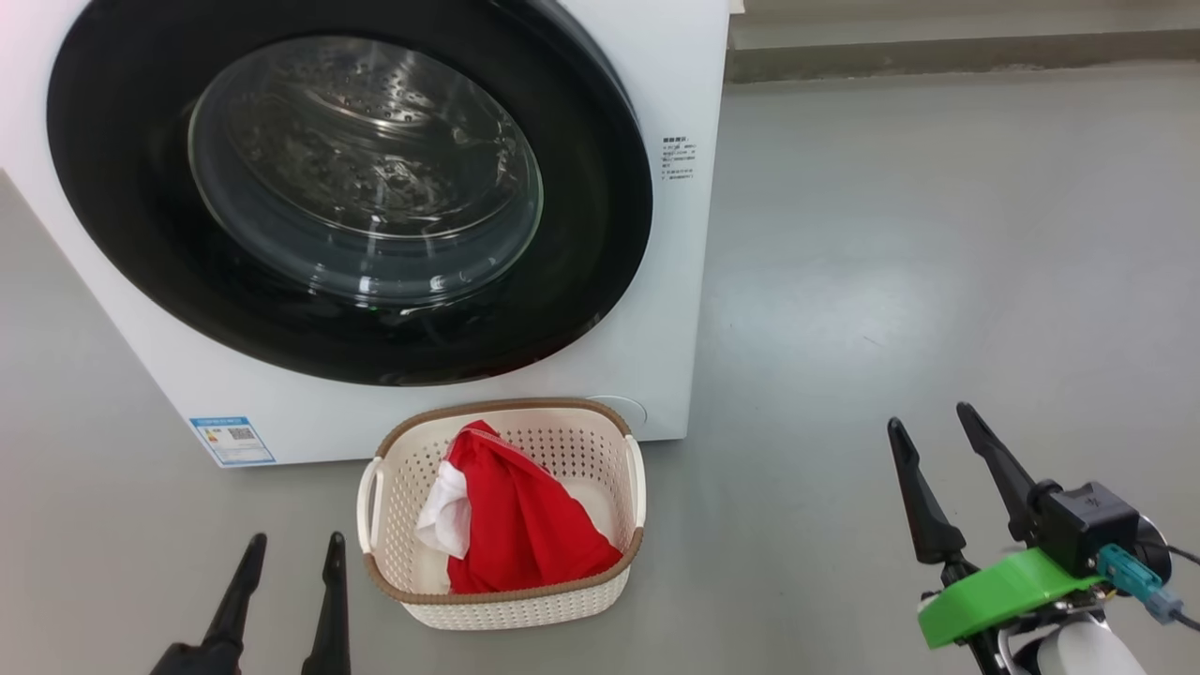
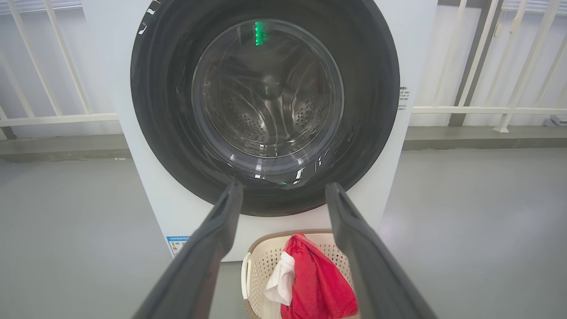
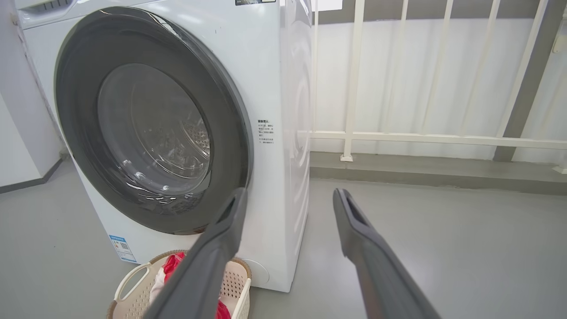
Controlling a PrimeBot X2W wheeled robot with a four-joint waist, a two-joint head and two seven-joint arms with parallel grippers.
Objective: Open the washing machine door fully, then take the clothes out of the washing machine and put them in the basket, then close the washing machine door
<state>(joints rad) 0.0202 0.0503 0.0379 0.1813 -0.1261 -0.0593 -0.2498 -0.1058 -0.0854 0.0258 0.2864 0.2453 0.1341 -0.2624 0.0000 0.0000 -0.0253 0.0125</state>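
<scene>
Sitting flush against the front of the 1 washer (image 1: 680, 309), the 1 door (image 1: 349, 187) is closed, its black rim covering most of the white panel. Through the glass bowl the perforated steel drum (image 1: 375, 141) shows. The washer front carries 2 labels: 1 blue sticker (image 1: 232, 439) at its lower left corner and 1 block of small print (image 1: 678, 157) beside the door's right edge.

1 basket (image 1: 525, 609) stands on the grey floor (image 1: 891, 281) just before the washer's base, below the door. It has 2 side handles. In it lie 2 colours of cloth: 1 red piece (image 1: 525, 525) heaped across the middle and 1 white piece (image 1: 448, 516) touching its left side. I cannot tell whether they are 1 garment or 2.

The left gripper (image 1: 296, 539) hangs at the lower left, just left of the basket, its 2 fingers spread and holding nothing. In the left wrist view the left gripper (image 2: 284, 184) points at the door, with the basket between its fingers. The right gripper (image 1: 929, 414) hangs at the lower right, well apart from the basket, its 2 fingers also spread and empty; a green mount (image 1: 994, 591) sits behind them. In the right wrist view the right gripper (image 3: 290, 190) points past the washer's right side toward a white railing (image 3: 421, 139).
</scene>
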